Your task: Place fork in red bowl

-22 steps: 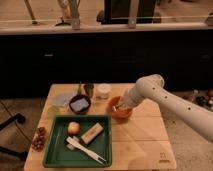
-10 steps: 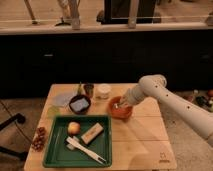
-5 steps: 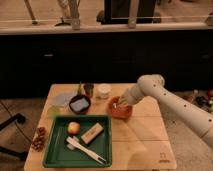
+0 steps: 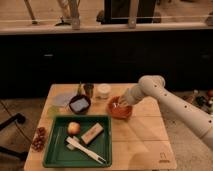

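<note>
The red bowl sits near the middle of the wooden table, right of the dark bowl. My gripper hangs down into or just over the red bowl, at the end of the white arm that comes in from the right. A white fork lies in the green tray at the front left, near its front edge. Whether the gripper holds anything does not show.
The tray also holds an apple and a tan block. A white cup, a dark can and a pale plate stand at the back left. Red grapes lie at the left edge.
The gripper has shifted slightly right and lower over the red bowl. Nothing on the tray has moved.
</note>
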Motion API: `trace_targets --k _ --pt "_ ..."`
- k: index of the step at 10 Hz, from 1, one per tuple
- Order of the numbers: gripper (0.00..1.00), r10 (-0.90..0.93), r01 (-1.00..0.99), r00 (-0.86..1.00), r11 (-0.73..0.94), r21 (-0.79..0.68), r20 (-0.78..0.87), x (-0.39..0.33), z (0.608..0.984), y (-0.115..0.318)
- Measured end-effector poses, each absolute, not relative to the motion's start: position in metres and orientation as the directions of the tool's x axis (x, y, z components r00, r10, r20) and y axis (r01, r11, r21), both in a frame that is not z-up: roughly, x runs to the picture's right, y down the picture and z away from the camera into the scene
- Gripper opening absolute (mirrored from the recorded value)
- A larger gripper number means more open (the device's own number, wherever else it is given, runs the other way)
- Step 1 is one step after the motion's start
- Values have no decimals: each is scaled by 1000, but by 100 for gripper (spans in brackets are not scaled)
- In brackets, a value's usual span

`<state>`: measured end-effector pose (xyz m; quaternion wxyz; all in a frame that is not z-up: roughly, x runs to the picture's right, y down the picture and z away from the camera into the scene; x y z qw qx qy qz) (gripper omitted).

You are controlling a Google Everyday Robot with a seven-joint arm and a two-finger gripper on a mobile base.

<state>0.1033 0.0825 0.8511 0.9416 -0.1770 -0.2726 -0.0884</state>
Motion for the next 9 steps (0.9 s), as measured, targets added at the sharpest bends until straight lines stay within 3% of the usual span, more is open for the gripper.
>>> trace_targets --k 2,9 --pt "78 -65 257 833 925 -281 550 105 851 83" --pt "80 -66 253 825 931 -263 561 104 848 83"
